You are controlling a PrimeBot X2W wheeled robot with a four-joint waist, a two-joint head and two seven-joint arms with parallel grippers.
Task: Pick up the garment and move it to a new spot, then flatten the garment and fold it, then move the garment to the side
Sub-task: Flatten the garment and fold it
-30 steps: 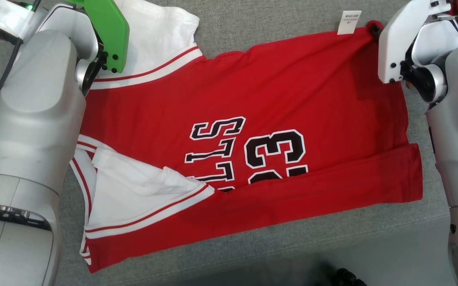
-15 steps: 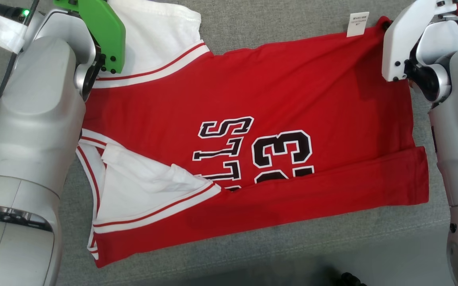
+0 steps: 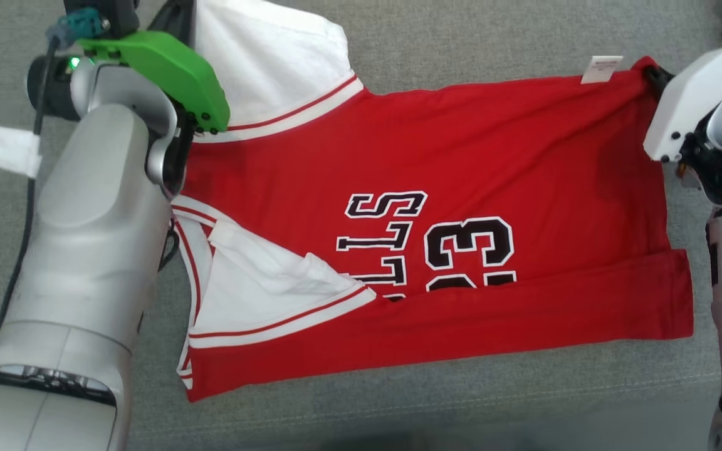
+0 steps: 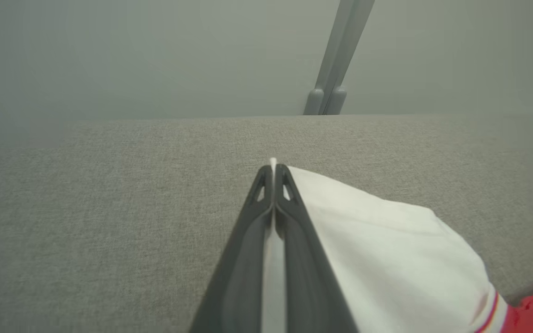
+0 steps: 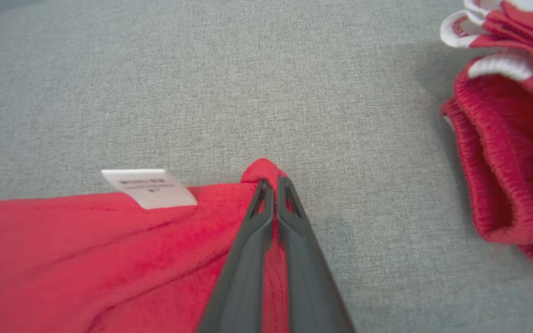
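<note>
Jersey point(image 3: 461, 163) lies spread on the grey cushion point(image 3: 461, 50), its white corner at the left pinched flat in the closed jaws of the left gripper point(image 4: 273, 169), its red far corner (beside the white tag point(image 5: 148, 187)) clamped tight by the right gripper point(image 5: 271, 182).

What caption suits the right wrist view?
Right gripper, fingers shut, pinching a corner of the red jersey beside its white tag.

Head view looking down over the jersey point(image 3: 492, 156), 2 wrist views close along fingers point(image 4: 248, 259), apparently sharing its far corners
</note>
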